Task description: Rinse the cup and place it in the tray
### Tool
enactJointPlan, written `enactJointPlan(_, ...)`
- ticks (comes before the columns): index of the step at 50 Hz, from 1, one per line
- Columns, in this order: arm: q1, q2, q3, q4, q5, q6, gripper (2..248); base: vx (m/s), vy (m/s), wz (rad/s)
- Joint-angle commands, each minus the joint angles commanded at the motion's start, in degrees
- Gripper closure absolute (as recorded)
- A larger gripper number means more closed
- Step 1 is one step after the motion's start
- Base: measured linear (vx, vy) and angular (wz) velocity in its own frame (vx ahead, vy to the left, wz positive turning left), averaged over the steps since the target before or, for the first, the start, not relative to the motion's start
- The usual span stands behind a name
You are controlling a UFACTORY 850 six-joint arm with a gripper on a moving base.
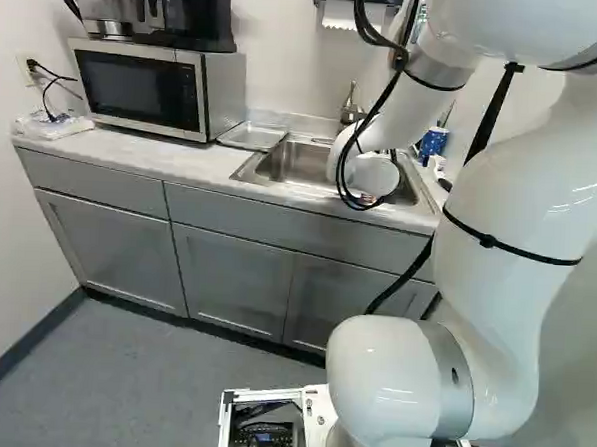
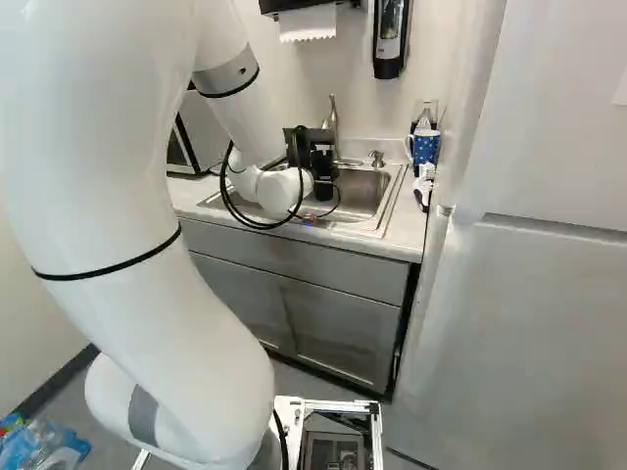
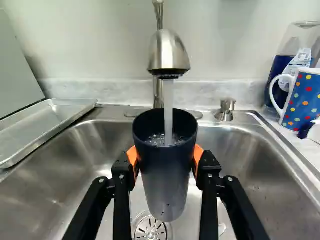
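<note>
Two orange pads (image 3: 133,159) press the cup (image 3: 165,180) from opposite sides, so my gripper (image 2: 319,162) has a firm hold, its jaws stopped part-way apart by the cup's width. Only the wrist view lets me read that grip; from the right base view I get the black housing over the sink (image 3: 85,155), and in the left base view my own arm (image 1: 503,234) hides it.

The cup is dark, smooth and round, narrowing toward its base, tilted so I see into its mouth. A stream of water (image 3: 169,107) drops into it from the brushed-metal tap (image 3: 169,52), and bubbles show inside. Below it is the slotted drain (image 3: 151,229) in the steel basin.

Beside the sink, toward the microwave (image 1: 140,87), sits the tray (image 3: 42,127), shallow, metallic and rimmed; the cup is well apart from it. At the opposite side I see a blue mug (image 3: 304,102) with coloured dots, in front of a clear bottle (image 3: 290,55) with something dark blue in its lower part. Both base views give me the paper-towel dispenser (image 2: 390,34) on the wall.
</note>
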Motion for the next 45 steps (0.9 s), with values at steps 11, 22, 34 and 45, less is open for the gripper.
enactJointPlan(11,0.00,0.00,0.00,0.00,0.00,0.00,127,0.000,0.000,0.000)
enactJointPlan(22,0.00,0.00,0.00,0.00,0.00,0.00,127,0.000,0.000,0.000)
enactJointPlan(34,0.79,0.20,0.21,0.00,0.00,0.00,127,0.000,0.000,0.000)
enactJointPlan(45,2.56,0.54,0.58,0.00,0.00,0.00,127,0.000,0.000,0.000)
